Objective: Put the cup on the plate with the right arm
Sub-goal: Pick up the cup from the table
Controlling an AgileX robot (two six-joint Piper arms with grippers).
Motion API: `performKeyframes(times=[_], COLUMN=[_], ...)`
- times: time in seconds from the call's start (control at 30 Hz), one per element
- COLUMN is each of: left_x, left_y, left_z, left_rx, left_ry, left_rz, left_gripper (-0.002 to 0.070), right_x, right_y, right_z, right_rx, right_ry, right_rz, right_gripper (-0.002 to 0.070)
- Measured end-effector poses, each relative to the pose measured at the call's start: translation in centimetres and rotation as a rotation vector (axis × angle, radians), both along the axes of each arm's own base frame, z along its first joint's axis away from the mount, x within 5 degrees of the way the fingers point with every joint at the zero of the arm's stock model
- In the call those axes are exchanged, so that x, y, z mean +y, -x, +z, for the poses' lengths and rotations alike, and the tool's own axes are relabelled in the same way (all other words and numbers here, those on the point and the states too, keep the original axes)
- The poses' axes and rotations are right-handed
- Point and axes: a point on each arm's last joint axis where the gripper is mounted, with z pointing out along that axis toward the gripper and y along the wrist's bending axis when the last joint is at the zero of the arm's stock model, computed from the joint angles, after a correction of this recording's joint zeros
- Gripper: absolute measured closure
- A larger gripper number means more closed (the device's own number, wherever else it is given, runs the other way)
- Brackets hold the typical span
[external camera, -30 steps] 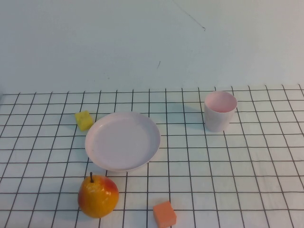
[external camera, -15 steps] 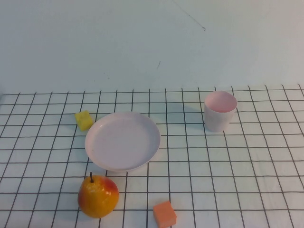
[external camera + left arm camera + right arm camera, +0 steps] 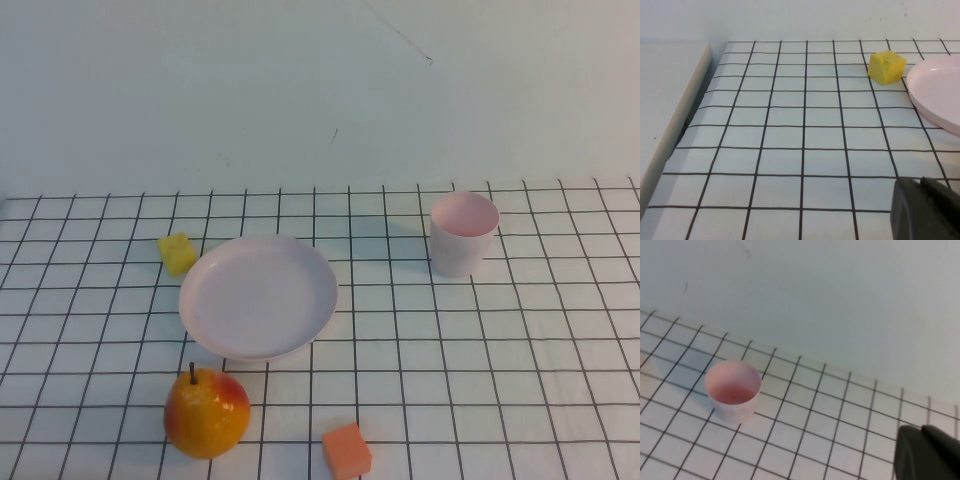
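The pale pink cup [image 3: 463,235] stands upright and empty on the grid cloth at the right rear; it also shows in the right wrist view [image 3: 733,390]. The round pale plate [image 3: 258,296] lies empty left of centre, and its rim shows in the left wrist view [image 3: 937,92]. My right gripper [image 3: 920,429] is shut and empty, well short of the cup. My left gripper [image 3: 921,181] is shut and empty, in front of the plate. Neither arm shows in the high view.
A yellow block [image 3: 177,253] sits just left of the plate, also in the left wrist view [image 3: 886,66]. A red-yellow pear [image 3: 206,412] and an orange cube [image 3: 346,451] lie at the front. The cloth's left edge meets a pale ledge [image 3: 675,125].
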Motion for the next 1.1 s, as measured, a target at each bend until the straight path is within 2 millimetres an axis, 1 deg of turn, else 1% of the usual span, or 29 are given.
performKeyframes(times=[0.13,0.3,0.4,0.57,0.67,0.73,0.83,0.9,1.0,1.1], left_x=[0.0,0.0,0.0,0.0,0.0,0.0,0.0,0.0,0.0,0.0], left_y=[0.0,0.0,0.0,0.0,0.0,0.0,0.0,0.0,0.0,0.0], left_z=[0.0,0.0,0.0,0.0,0.0,0.0,0.0,0.0,0.0,0.0], left_rx=[0.0,0.0,0.0,0.0,0.0,0.0,0.0,0.0,0.0,0.0], left_ry=[0.0,0.0,0.0,0.0,0.0,0.0,0.0,0.0,0.0,0.0], left_rz=[0.0,0.0,0.0,0.0,0.0,0.0,0.0,0.0,0.0,0.0], left_gripper=[0.0678,0.0678,0.0678,0.0678,0.0678,0.0678,0.0678,0.0678,0.0678,0.0678], right_x=[0.4,0.3,0.2,0.7,2.2,3.5,5.6,6.9,8.6,9.8], right_y=[-4.8,-10.8,-13.2,-16.1,-17.3,-18.0,-18.9,-19.5,-20.3,-21.1], right_z=[-1.6,-4.8,-6.8,-8.9,-9.9,-10.5,-11.5,-12.0,-13.4,-15.1], right_rx=[0.122,0.243,0.301,0.35,0.367,0.386,0.415,0.43,0.462,0.488], right_ry=[-0.008,0.001,0.003,0.002,0.008,0.022,0.035,0.042,0.05,0.061], right_rz=[0.089,0.124,0.132,0.156,0.195,0.244,0.307,0.344,0.39,0.412], right_gripper=[0.0678,0.0677,0.0675,0.0639,0.0562,0.0462,0.029,0.0223,0.0183,0.0171])
